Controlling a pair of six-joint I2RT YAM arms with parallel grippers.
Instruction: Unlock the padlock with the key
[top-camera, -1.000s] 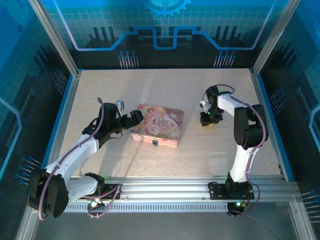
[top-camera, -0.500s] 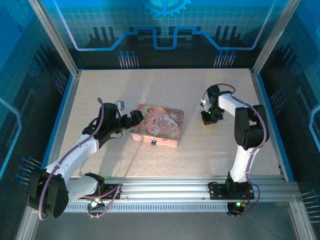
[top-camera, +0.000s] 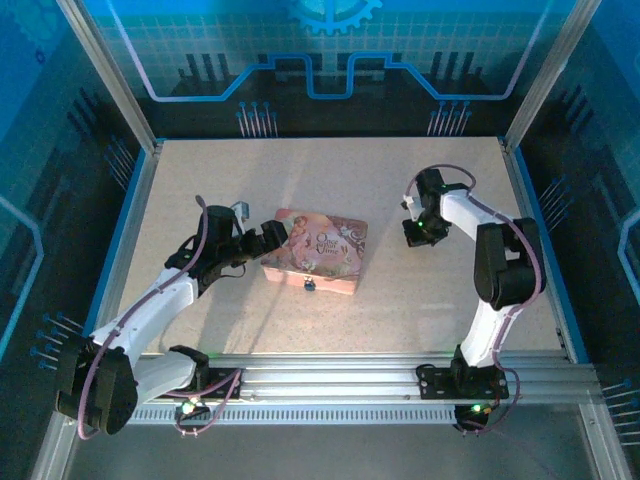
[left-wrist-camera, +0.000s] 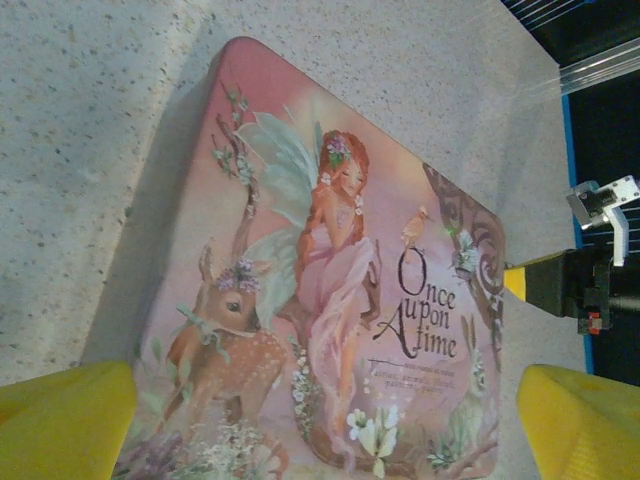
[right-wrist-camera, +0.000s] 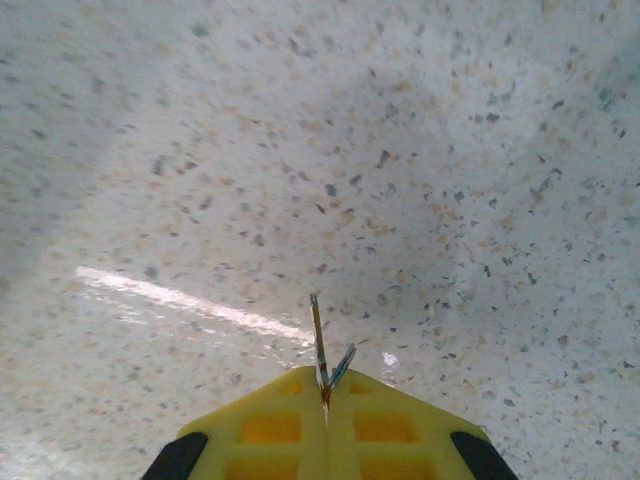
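Top view: pink tin (top-camera: 318, 250) flat on speckled table (top-camera: 400, 310), just left of frame centre, lid up. Padlock (top-camera: 309, 284) tiny & dark, at tin's lower edge approx mid-length, against the front wall; too small to tell if shackle shut. Left gripper (top-camera: 272, 238) at tin's left end, jaws spread wide, nothing gripped; contact w/ tin not clear. Right gripper (top-camera: 415, 236) right of centre, well apart from tin & padlock, pointing down at bare table.

Left wrist view: tin (left-wrist-camera: 330, 280) across centre of frame, fairy & fawn artwork, "Once upon a time" lettering centre-right. Left gripper (left-wrist-camera: 320, 425) w/ yellow fingertips (left-wrist-camera: 60, 420) in lower-left & lower-right corners, far apart, tin lid seen between them. Dark & yellow end of other arm (left-wrist-camera: 570, 285) at right edge, mid-height.

Right wrist view: right gripper (right-wrist-camera: 325, 385) at bottom centre, yellow fingers (right-wrist-camera: 270, 425) pressed together, pinching key (right-wrist-camera: 319, 335): thin silvery blade sticking up from the seam, shorter bluish sliver beside it. Table (right-wrist-camera: 300, 150) behind, a bit blurred, glare streak left of key. Key tip touching table or not: can't tell.
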